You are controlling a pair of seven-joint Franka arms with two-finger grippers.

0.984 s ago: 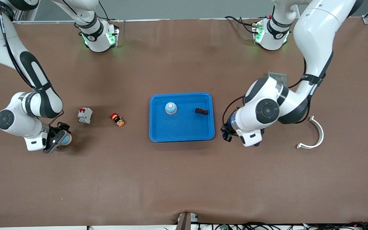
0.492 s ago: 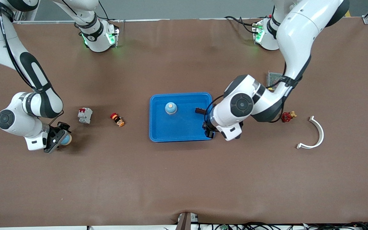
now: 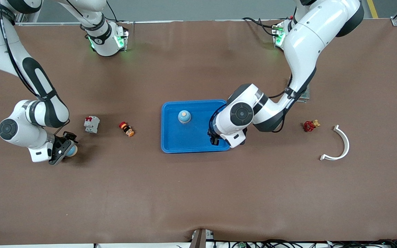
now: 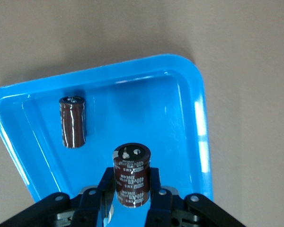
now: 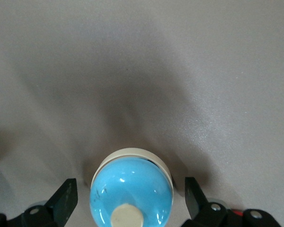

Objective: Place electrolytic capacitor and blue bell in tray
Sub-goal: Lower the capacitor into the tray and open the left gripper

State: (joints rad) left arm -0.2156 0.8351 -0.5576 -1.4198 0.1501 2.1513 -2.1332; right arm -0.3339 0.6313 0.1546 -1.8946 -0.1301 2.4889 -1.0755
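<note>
The blue tray (image 3: 195, 150) lies mid-table with a blue bell (image 3: 184, 116) standing in it. In the left wrist view a dark brown electrolytic capacitor (image 4: 72, 122) lies on its side in the tray (image 4: 199, 123); the left arm hides it in the front view. My left gripper (image 3: 214, 138) hangs over the tray's corner at the left arm's end, shut on a second electrolytic capacitor (image 4: 131, 170). At the right arm's end my right gripper (image 3: 67, 148) stands open around another blue bell (image 5: 131, 198) on the table, its fingers (image 5: 66, 201) apart from it.
Between the right gripper and the tray lie a white and red breaker (image 3: 91, 124) and a small red and orange button (image 3: 126, 129). Toward the left arm's end lie a red valve handle (image 3: 309, 125), a white curved piece (image 3: 340, 144) and a green board (image 3: 303, 96) partly under the arm.
The left arm has swung with the capacitor from beside the tray to over its corner, uncovering the red valve handle. The right arm has not moved.
</note>
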